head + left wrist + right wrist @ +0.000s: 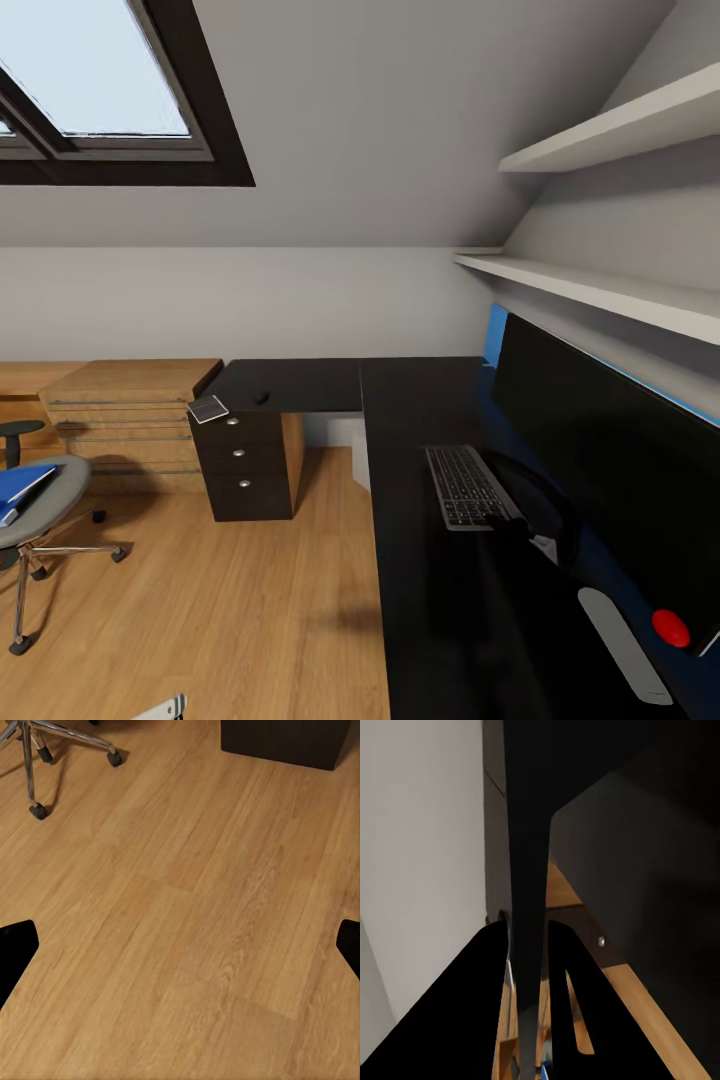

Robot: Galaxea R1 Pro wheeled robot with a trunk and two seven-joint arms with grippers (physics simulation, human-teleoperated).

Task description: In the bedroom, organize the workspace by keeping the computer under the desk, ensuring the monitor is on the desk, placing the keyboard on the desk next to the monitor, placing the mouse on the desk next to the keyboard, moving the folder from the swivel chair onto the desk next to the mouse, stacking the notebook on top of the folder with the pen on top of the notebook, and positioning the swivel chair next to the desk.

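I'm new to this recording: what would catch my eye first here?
The large black monitor dominates the right of the head view, standing on the glossy black desk with the keyboard before it. At far left, the blue folder lies on the swivel chair. A skylight opens top left.

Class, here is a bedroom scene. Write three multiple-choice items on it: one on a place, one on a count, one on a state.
1. The folder lies on: A the desk; B the swivel chair; C the floor.
2. Knobs on the black cabinet: A one; B three; C five.
3. The left gripper is: A open; B shut on the pen; C shut on the mouse.
Key: B, it rests on the chair's seat; B, three show down its front; A, its fingertips stand far apart over the floor.
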